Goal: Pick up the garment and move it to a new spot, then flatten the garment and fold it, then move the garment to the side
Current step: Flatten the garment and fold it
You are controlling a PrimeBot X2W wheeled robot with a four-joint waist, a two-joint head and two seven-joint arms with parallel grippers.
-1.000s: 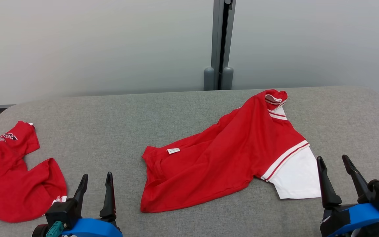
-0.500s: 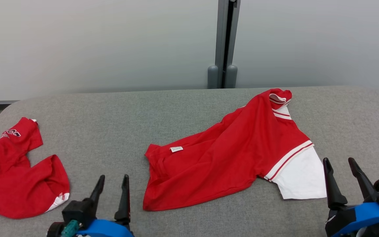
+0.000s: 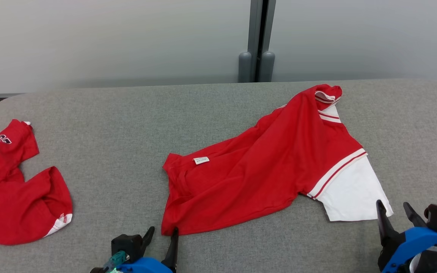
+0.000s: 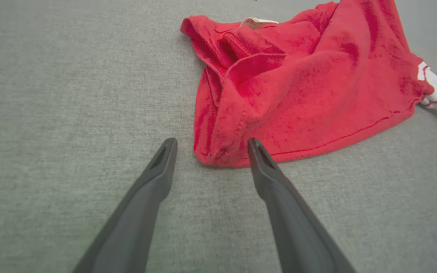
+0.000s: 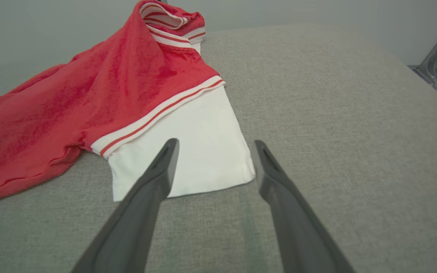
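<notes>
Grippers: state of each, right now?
Left gripper: open, holding nothing.
Right gripper: open, holding nothing.

1. Red short-sleeved fabric shirt (image 3: pixel 264 170) with white-and-red striped trim lies unfolded and wrinkled, right of centre on the grey fabric-covered table (image 3: pixel 127 125).
2. Body runs diagonally: hem end near-left, striped collar (image 3: pixel 326 96) far-right, bunched and raised.
3. White sleeve (image 3: pixel 349 193) lies flat at the near-right end.
4. Small white label (image 3: pixel 201 160) faces up near the left edge.
5. Left edge is folded into loose pleats.
</notes>
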